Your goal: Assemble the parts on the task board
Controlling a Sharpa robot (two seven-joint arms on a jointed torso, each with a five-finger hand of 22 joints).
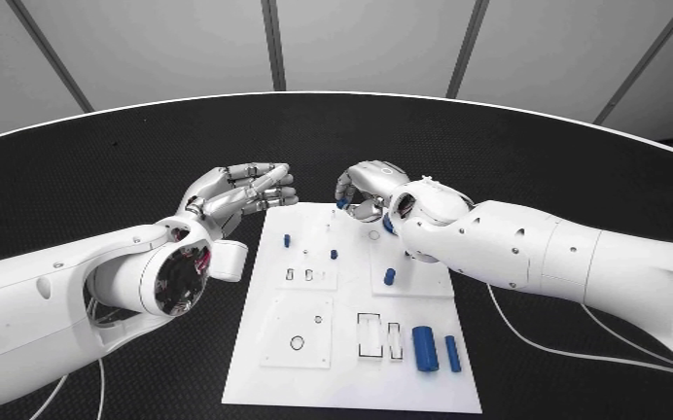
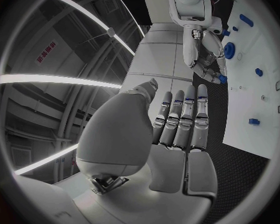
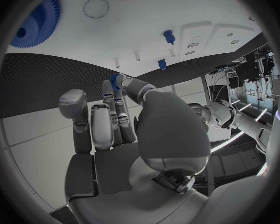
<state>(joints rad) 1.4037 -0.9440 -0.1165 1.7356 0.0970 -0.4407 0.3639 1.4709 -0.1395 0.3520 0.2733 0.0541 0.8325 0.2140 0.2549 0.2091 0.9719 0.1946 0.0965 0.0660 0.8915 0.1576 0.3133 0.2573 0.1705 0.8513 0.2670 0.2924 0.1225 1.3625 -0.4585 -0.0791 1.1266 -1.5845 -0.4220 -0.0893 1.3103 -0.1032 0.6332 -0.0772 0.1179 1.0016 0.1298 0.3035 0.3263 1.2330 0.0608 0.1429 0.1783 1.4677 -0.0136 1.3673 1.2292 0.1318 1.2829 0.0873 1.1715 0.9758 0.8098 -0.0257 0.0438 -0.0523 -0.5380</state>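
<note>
On the black table (image 1: 126, 177), the flat white rectangular task board (image 1: 316, 362) lay lengthwise in front of the robot, carrying several small blue plastic parts. Two blue cylinders (image 1: 437, 349) lay side by side near its nearer right corner, next to two rectangular slots; a short blue peg (image 1: 390, 277) stood further up the right half, and another slim blue peg (image 1: 286, 241) stood on the left half. Above the board's far left corner hovered the left silver hand (image 1: 241, 193), its fingers (image 2: 185, 115) stretched out straight and close together, gripping nothing (the left wrist view showed them bare). Over the far edge of the board, the right silver hand (image 1: 368, 190) curled downward, close to the left one, and pinched a small blue piece (image 3: 114, 80) between its thumb and fingertips. A large blue toothed gear (image 3: 36, 22) sat on the board near that hand, seen in the right wrist view along with two more small blue pegs.
</note>
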